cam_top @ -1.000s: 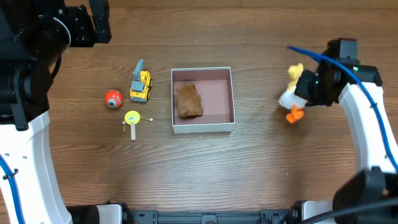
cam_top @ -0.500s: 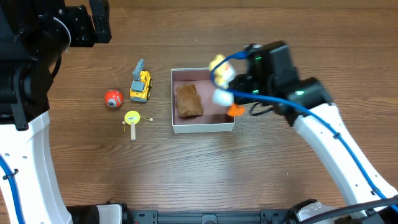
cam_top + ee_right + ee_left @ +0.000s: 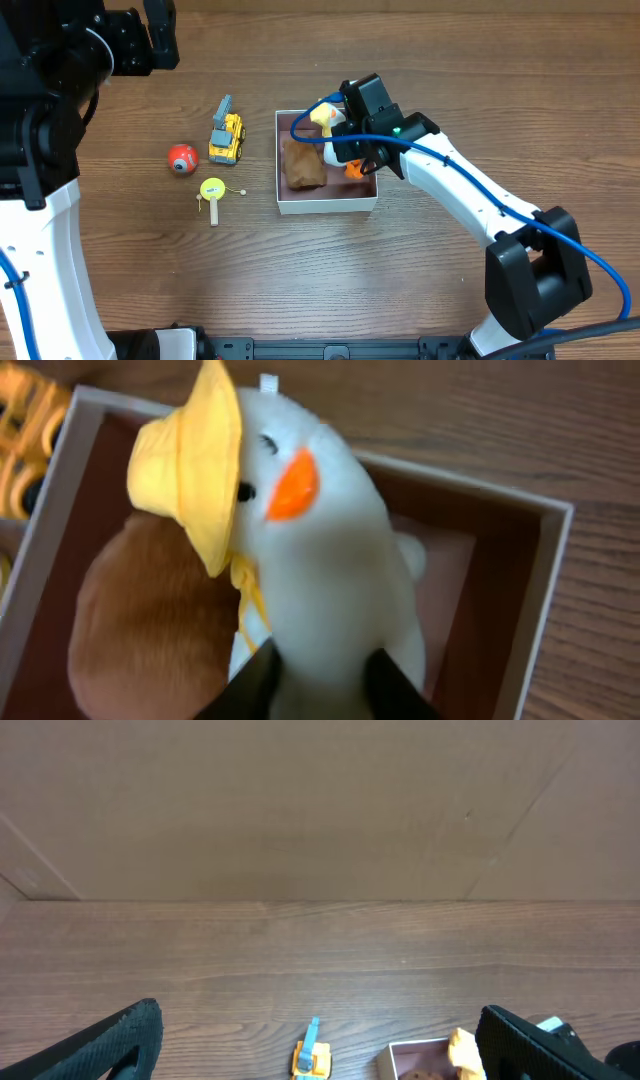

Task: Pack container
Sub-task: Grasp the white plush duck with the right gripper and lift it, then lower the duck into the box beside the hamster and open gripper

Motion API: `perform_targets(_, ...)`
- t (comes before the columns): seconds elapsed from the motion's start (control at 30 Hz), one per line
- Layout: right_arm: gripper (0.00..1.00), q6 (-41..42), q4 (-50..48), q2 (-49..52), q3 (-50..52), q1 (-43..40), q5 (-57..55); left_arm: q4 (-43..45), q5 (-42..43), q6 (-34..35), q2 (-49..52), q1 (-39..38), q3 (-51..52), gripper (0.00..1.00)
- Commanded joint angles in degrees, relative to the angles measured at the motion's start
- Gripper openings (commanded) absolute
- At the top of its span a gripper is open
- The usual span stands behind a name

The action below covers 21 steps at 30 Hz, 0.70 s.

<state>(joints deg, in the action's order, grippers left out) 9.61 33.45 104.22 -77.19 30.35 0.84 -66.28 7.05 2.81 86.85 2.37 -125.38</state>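
Note:
The container (image 3: 326, 206) is a shallow square box with white walls and a pink inside, at the table's middle. A brown plush toy (image 3: 303, 162) lies in its left half. My right gripper (image 3: 347, 150) is shut on a white duck toy with a yellow hat (image 3: 326, 117) and holds it over the box's right half. In the right wrist view the duck (image 3: 320, 570) fills the frame above the box (image 3: 545, 575), next to the brown toy (image 3: 150, 620), with the fingers (image 3: 318, 685) clamped on its body. My left gripper (image 3: 320, 1045) is open and empty, far back left.
Left of the box lie a yellow toy truck (image 3: 226, 136), a red ball (image 3: 182, 157) and a yellow rattle (image 3: 213, 192). The truck also shows in the left wrist view (image 3: 312, 1058). The left arm (image 3: 60, 90) stands at the back left corner.
My right arm has carried the duck from the table's right side leftward to above the box's right half. The left arm and the other toys have not moved.

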Motion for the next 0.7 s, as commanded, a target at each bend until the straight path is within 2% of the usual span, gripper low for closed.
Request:
perform_targets(0.0, 0.36, -0.96, -2.12, -0.61, -0.96, -0.2, -2.32, 0.04, -0.15, -1.11, 0.04, 0.24, -0.35, 1.0)
perform_targets(0.07, 0.56, -0.96, -1.86, -0.7, -1.29, -0.2, -2.29, 0.04, -0.15, -1.11, 0.04, 0.24, -0.35, 1.0)
perform_targets(0.2, 0.56, -0.96, 0.72, -0.98, -3.61, -0.2, -2.29, 0.04, -0.17, -1.11, 0.04, 0.26, -0.35, 1.0)
perform_targets(0.23, 0.52, -0.94, 1.7, -1.16, -4.02, -0.2, -2.29, 0.04, -0.17, -1.11, 0.04, 0.24, -0.35, 1.0)
perform_targets(0.37, 0.56, -1.16, 4.35, -1.27, -4.15, -0.2, -2.49, 0.04, -0.15, -1.11, 0.04, 0.24, -0.35, 1.0)
perform_targets(0.43, 0.47, -1.18, 4.52, -1.27, -4.17, -0.2, -3.65, 0.04, -0.15, -1.11, 0.04, 0.24, -0.35, 1.0)
perform_targets(0.53, 0.45, -1.79, 3.89, -1.27, -4.17, -0.2, -3.67, 0.07, -0.15, -1.11, 0.04, 0.24, -0.35, 1.0)
perform_targets(0.67, 0.17, -1.75, 0.24, -1.25, -4.17, -0.2, -0.61, 0.04, -0.15, -1.11, 0.04, 0.24, -0.35, 1.0)
